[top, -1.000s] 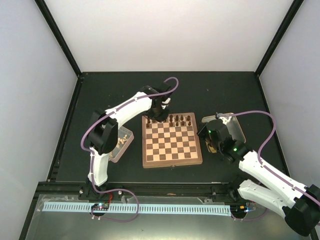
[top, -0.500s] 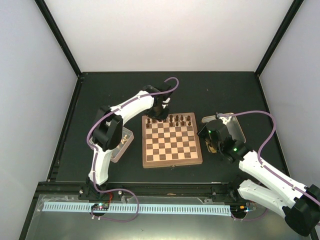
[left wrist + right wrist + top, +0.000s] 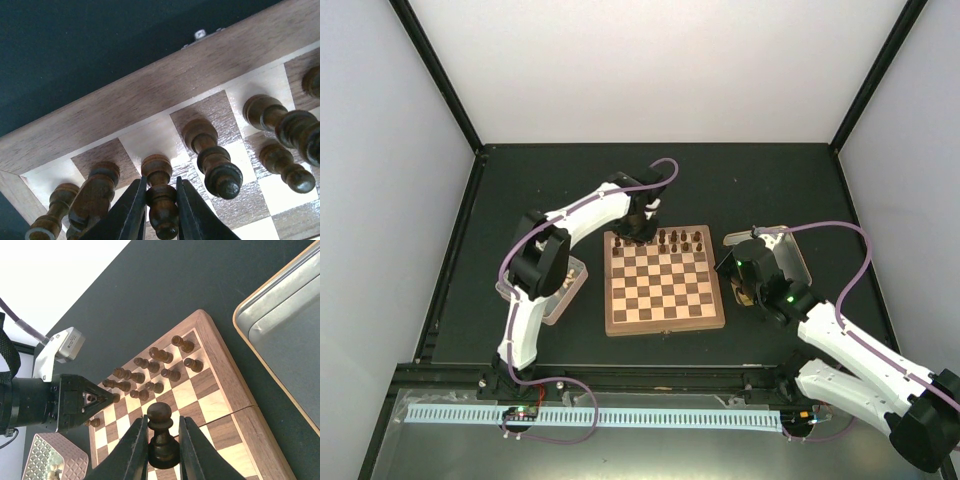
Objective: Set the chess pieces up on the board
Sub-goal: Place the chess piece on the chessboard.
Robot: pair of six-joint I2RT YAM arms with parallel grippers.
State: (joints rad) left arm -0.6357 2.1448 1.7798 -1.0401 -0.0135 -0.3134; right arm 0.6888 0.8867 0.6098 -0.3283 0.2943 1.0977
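The board (image 3: 665, 290) lies mid-table, with several dark chess pieces (image 3: 682, 240) along its far rows. My left gripper (image 3: 161, 181) is shut on a dark, bishop-like piece (image 3: 159, 195) whose base stands on a light back-row square, between a knight-like piece (image 3: 95, 192) and a taller piece (image 3: 212, 160). In the top view that left gripper (image 3: 638, 234) is at the board's far-left corner. My right gripper (image 3: 163, 419) is shut on a dark pawn (image 3: 162, 437), held above the board's right side (image 3: 220, 390). The top view shows the right gripper (image 3: 738, 285) by the board's right edge.
A metal tray (image 3: 790, 250) lies right of the board, and its rim (image 3: 250, 305) shows in the right wrist view. A pink box (image 3: 565, 290) with pale pieces sits left of the board. The black mat's edges and frame posts surround the area.
The left arm's elbow has swung slightly right and forward while its gripper stays at the board's far-left corner, shut on its piece. The right arm has not moved.
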